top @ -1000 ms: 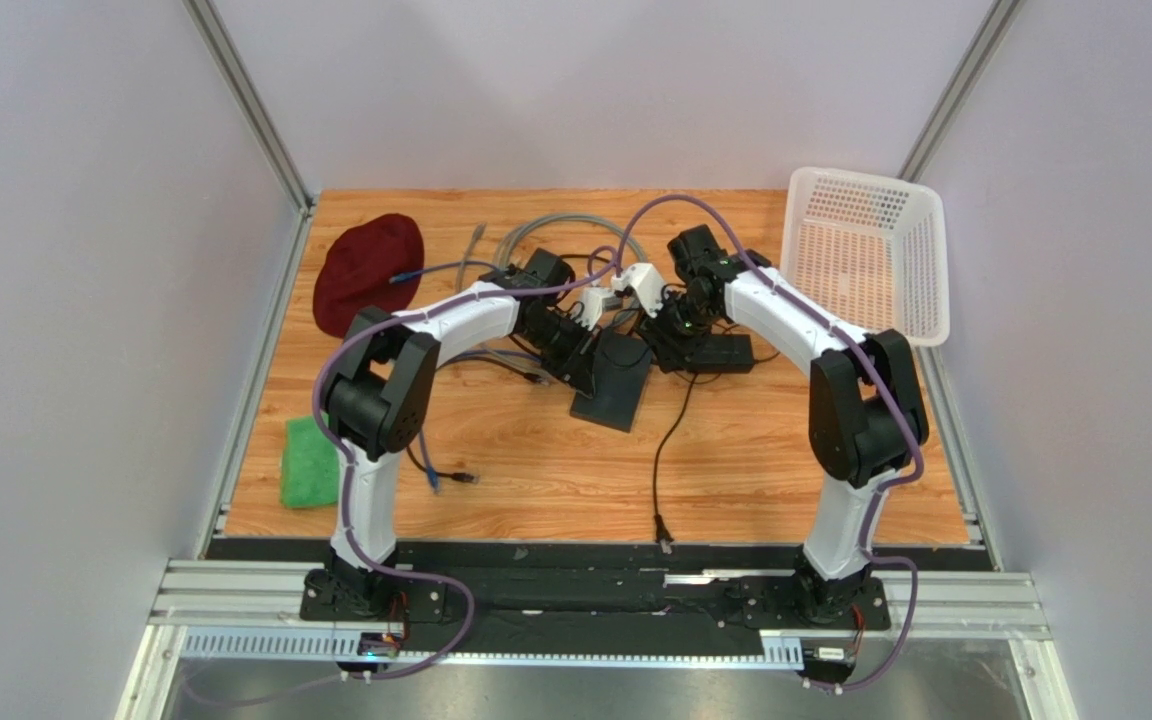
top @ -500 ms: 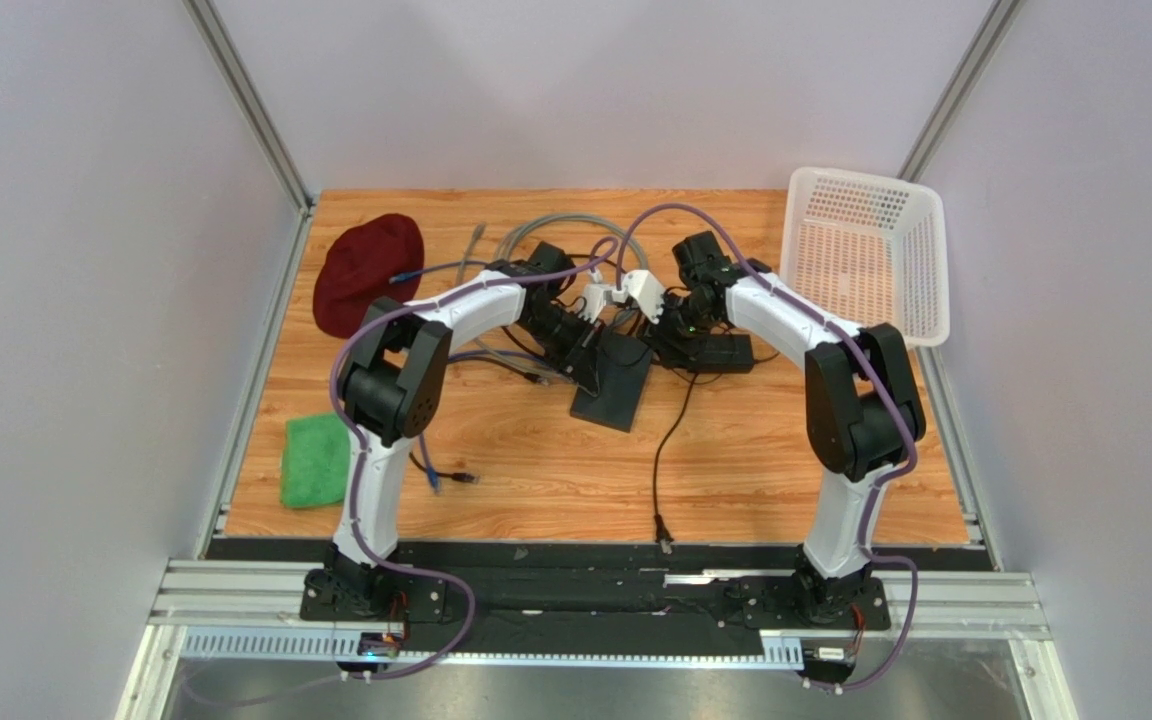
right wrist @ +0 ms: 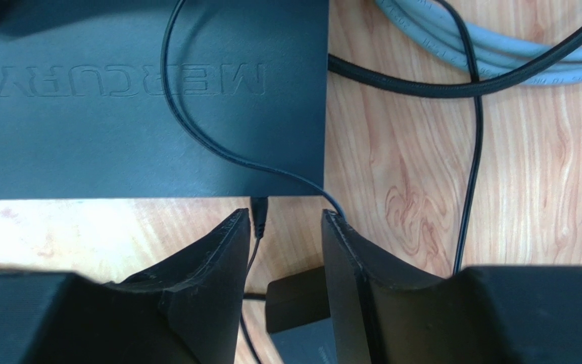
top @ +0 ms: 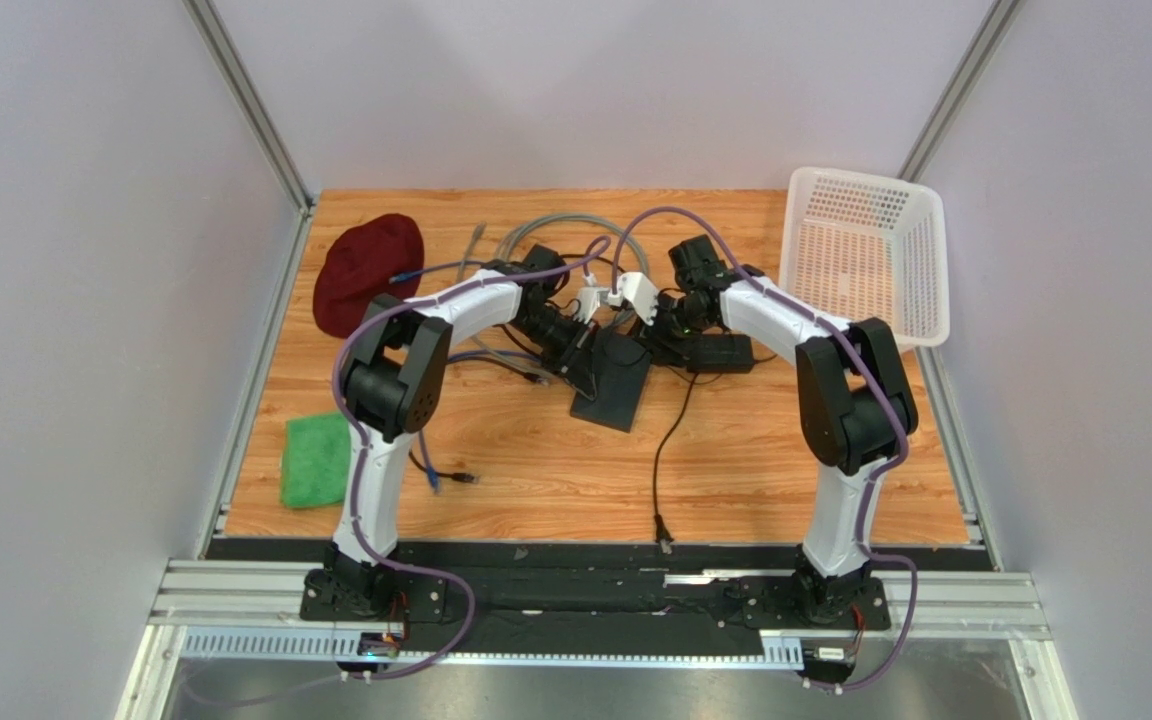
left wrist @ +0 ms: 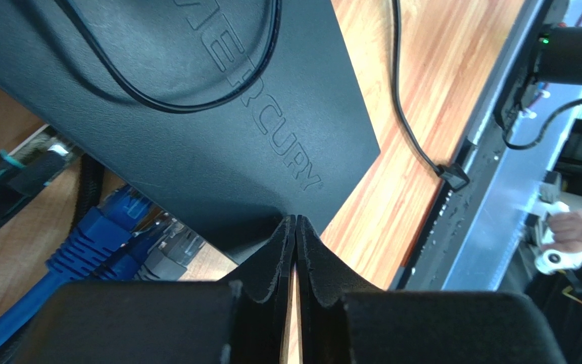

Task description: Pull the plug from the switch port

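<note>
The switch (top: 612, 384) is a flat black box marked MERCURY, lying mid-table. In the left wrist view the switch (left wrist: 218, 114) fills the top, with blue plugs (left wrist: 93, 239) in sockets on its left edge. My left gripper (left wrist: 295, 226) is shut and empty, its tips at the switch's near edge. In the right wrist view a small black plug (right wrist: 259, 209) with a thin cable sits in the edge of the switch (right wrist: 119, 136). My right gripper (right wrist: 285, 221) is open, with that plug just ahead between its fingertips, close to the left one. In the top view both grippers, left (top: 585, 339) and right (top: 660, 321), meet over the switch.
A black power-adapter brick (right wrist: 298, 303) lies under my right gripper and shows in the top view (top: 720, 354). Grey cable coils (right wrist: 499, 53) and black cords lie behind the switch. A white basket (top: 868, 255) stands far right, a maroon cloth (top: 366, 270) far left, a green sponge (top: 312, 459) near left.
The left gripper has stayed in place at the switch's edge, and the right gripper shifted slightly left and lower.
</note>
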`<state>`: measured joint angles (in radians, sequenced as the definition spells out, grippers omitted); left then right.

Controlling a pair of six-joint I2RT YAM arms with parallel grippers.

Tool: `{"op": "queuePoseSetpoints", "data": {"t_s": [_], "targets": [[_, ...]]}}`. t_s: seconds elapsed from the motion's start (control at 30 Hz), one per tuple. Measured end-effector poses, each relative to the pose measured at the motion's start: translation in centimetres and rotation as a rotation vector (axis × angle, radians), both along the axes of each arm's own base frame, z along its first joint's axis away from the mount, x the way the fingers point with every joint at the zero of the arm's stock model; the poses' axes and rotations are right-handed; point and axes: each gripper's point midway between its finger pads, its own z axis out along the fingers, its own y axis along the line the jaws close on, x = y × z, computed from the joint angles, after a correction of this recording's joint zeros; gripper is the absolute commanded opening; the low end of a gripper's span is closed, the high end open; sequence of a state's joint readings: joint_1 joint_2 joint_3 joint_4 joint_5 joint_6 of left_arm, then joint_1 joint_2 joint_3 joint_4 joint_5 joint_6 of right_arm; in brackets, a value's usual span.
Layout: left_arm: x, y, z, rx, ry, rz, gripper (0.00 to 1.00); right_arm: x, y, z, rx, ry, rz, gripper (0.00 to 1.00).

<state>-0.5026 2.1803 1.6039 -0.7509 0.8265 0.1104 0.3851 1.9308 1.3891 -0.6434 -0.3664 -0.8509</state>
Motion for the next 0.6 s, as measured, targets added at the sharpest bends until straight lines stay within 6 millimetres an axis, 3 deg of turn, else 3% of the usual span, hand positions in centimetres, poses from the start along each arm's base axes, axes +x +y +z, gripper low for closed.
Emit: {"op": "queuePoseSetpoints", "data": {"t_s": [0.2, 0.37, 0.47, 0.6], "targets": [[-0.9, 0.0, 0.0, -0.032, 0.068, -0.016, 0.11, 0.2, -0.1, -1.0, -0.001, -0.030, 0.016, 0.44], [-1.0, 0.1, 0.1, -0.056, 0.060, -0.036, 0.11, -0.1, -1.3, -1.6, -0.013, -0.014, -0.011, 0.47], [-1.1, 0.0, 0.0, -0.071, 0.062, -0.049, 0.11, -0.4, -2.0, -0.6, 0.008, -0.014, -0.047, 0.48], [-1.3, -0.1, 0.0, -0.086, 0.082, -0.054, 0.10, -0.9, -2.4, 3.0, 0.073, -0.062, -0.080, 0.47]]}}
